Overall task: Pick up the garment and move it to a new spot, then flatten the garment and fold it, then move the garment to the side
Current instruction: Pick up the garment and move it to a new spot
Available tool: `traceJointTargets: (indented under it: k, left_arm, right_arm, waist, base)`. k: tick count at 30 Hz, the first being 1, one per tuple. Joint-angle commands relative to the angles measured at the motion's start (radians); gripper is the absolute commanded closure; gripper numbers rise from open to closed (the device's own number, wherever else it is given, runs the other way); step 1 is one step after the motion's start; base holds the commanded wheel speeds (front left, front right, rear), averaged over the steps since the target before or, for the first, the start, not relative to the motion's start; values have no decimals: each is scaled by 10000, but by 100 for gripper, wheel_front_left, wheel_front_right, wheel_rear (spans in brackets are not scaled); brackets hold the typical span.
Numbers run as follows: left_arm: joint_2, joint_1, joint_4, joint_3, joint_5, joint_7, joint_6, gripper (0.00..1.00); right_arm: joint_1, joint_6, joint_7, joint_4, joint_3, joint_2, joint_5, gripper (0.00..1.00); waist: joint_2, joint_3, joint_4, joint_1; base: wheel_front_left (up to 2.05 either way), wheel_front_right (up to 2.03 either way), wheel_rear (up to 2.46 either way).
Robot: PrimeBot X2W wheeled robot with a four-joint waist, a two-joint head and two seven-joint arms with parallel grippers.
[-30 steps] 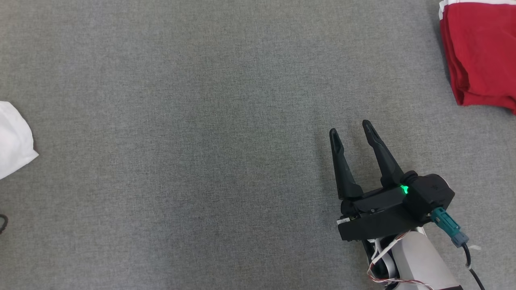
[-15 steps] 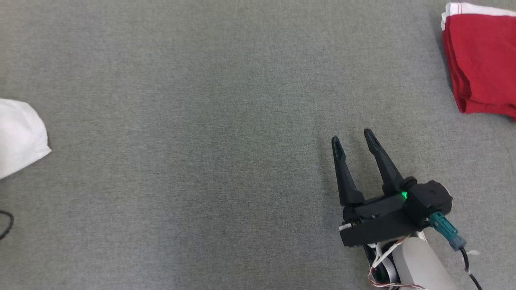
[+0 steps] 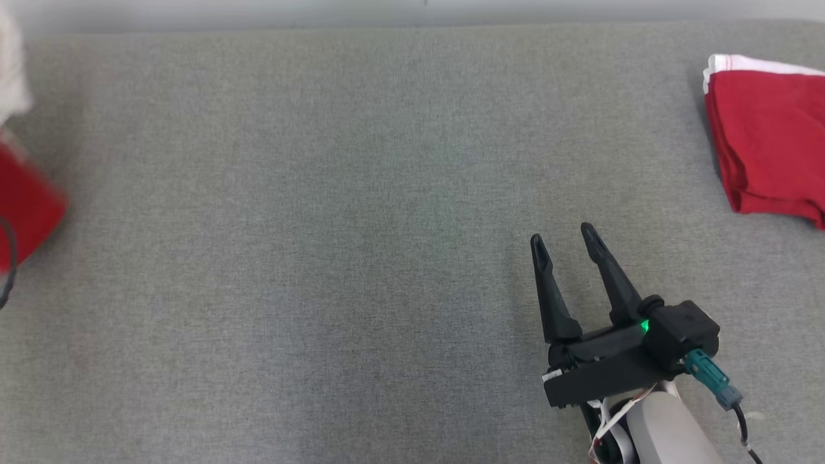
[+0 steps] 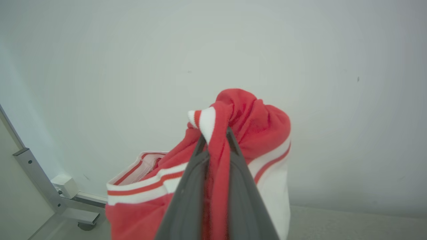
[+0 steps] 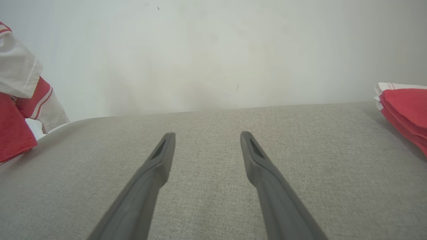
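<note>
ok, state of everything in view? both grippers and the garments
left gripper: shut on the held garment.
held garment: red and white, bunched, hanging from the left gripper's fingers.
right gripper: open, holding nothing, above the grey surface.
folded garment: red with a white edge, folded, lying at the surface's right side.

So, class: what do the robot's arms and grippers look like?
The right gripper has two long, tapering dark fingers on a black block with a green light. A teal plug carries a black cable; red and white wires run down the pale forearm. The left gripper has dark fingers too.
</note>
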State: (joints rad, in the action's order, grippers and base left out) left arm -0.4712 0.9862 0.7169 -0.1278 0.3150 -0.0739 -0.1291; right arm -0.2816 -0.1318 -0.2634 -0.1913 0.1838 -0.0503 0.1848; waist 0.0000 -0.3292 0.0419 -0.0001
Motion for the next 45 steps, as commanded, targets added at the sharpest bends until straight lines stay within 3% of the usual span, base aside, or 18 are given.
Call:
traceJointTargets:
  k: [1, 9, 12, 17, 24, 30, 35, 39, 45]
  left_arm:
    - [167, 254, -504, 181, 32, -53, -7, 100]
    - [1084, 533, -3112, 1042, 330, 764, -8, 100]
    - [1702, 437, -4223, 1479, 531, 1267, 47, 100]
    - [2604, 184, -5208, 2002, 895, 1735, 131, 100]
    - [3403, -132, -5880, 2717, 883, 1852, 294, 100]
    - [3984, -860, -5871, 3940, 1258, 1906, 174, 100]
    - [4153, -1869, -5480, 4830, 1699, 1590, 218, 100]
    - [4143, -2814, -4875, 5106, 1845, 1236, 328, 100]
    - [3644, -4037, -3472, 5345, 1556, 787, 310, 100]
  right_arm:
    - [228, 24, -11, -9, 33, 11, 112, 0]
    - [413, 24, -11, -31, 24, 9, 433, 0]
    - [487, 24, -10, -66, -37, 10, 599, 0]
    - [663, 24, -11, -169, -167, 12, 713, 0]
    - [850, 24, -11, -251, -339, 12, 674, 0]
    - [932, 24, -11, -344, -568, 12, 624, 0]
    - [921, 24, -11, -473, -542, 15, 613, 0]
    - [912, 24, -11, -570, -499, 10, 621, 0]
    - [945, 24, -11, -703, -404, 12, 646, 0]
  waist:
    - [0, 239, 46, 1]
    - [0, 486, 696, 1]
    - [0, 592, 1127, 1]
    - [0, 733, 1576, 1]
    - [0, 781, 1870, 1]
    - [0, 797, 1833, 1]
    - [0, 845, 1745, 1]
    - [0, 878, 1672, 1]
    - [0, 905, 1605, 1]
  base:
    - [0, 0, 0]
    - [0, 0, 0]
    - [0, 0, 0]
    - [0, 0, 0]
    - [0, 0, 0]
    - [0, 0, 0]
    - [0, 0, 0]
    - [0, 0, 0]
    - [0, 0, 0]
